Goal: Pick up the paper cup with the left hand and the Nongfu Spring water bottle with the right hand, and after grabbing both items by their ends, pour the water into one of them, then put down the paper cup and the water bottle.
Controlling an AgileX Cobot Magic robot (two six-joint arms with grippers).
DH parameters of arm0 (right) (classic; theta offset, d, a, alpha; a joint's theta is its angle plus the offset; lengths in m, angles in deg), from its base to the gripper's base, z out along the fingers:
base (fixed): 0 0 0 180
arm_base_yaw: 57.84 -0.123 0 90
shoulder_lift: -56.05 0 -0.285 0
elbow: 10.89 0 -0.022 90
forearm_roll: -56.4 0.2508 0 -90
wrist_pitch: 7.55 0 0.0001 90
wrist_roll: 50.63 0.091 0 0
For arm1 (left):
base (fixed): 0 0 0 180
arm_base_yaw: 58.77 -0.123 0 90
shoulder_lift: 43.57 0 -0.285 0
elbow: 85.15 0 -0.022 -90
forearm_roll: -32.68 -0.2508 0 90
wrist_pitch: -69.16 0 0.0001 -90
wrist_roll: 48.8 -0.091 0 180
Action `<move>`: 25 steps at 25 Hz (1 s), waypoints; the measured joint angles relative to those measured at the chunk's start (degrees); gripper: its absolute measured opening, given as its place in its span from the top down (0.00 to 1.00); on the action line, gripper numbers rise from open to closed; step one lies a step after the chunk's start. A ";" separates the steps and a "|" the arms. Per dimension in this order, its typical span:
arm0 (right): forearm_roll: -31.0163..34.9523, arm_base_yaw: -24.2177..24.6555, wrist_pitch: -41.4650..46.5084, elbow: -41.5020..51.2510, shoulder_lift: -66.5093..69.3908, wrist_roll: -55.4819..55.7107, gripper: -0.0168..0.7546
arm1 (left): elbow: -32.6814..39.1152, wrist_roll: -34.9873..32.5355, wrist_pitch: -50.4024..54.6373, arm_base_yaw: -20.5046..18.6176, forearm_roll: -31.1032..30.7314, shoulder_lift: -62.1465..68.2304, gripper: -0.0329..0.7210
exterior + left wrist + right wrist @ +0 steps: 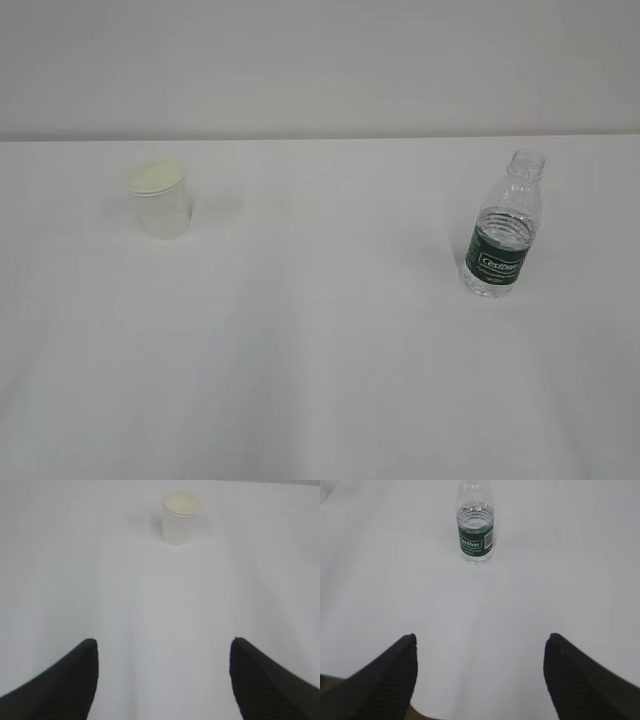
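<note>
I see paper cup [159, 199] upright, bottle [504, 226] upright, well apart | left hand [162, 680] fingers apart, empty | right hand [479, 677] fingers apart, empty

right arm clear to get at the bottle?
Probably yes. The right pincer is open, facing the upright water bottle straight ahead, with only bare table between them.

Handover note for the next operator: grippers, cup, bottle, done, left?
Left gripper: open, empty, well short of the paper cup.
Right gripper: open, empty, well short of the water bottle.
Cup stands upright on the table, left side; bottle upright on the right, uncapped, partly filled with water.
Done: nothing yet.
Left: grasp both, pour, set both down.
</note>
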State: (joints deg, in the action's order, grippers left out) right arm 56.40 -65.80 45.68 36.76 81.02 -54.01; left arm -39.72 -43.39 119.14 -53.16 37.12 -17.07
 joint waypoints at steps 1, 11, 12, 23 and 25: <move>0.00 0.00 -0.88 0.00 0.29 0.00 0.22 | 0.00 -0.77 -1.41 0.00 0.00 1.03 0.18; 0.00 0.00 -10.41 0.00 4.46 -1.60 0.22 | 0.00 -4.06 -13.07 0.00 -0.51 7.77 0.18; 0.00 0.00 -11.74 0.00 4.71 -1.94 0.22 | 0.00 -4.28 -14.10 0.00 -0.63 8.39 0.19; 0.00 0.00 -22.00 0.41 10.80 -3.54 0.22 | 2.96 -5.42 -26.31 0.00 -1.08 16.47 0.24; 0.70 0.00 -25.12 1.86 11.56 -3.76 0.22 | 4.24 -5.42 -29.08 0.00 -1.08 17.43 0.24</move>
State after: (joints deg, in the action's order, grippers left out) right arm 57.10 -65.80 20.55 38.62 92.58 -57.76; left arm -35.47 -48.80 90.06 -53.16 36.04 0.35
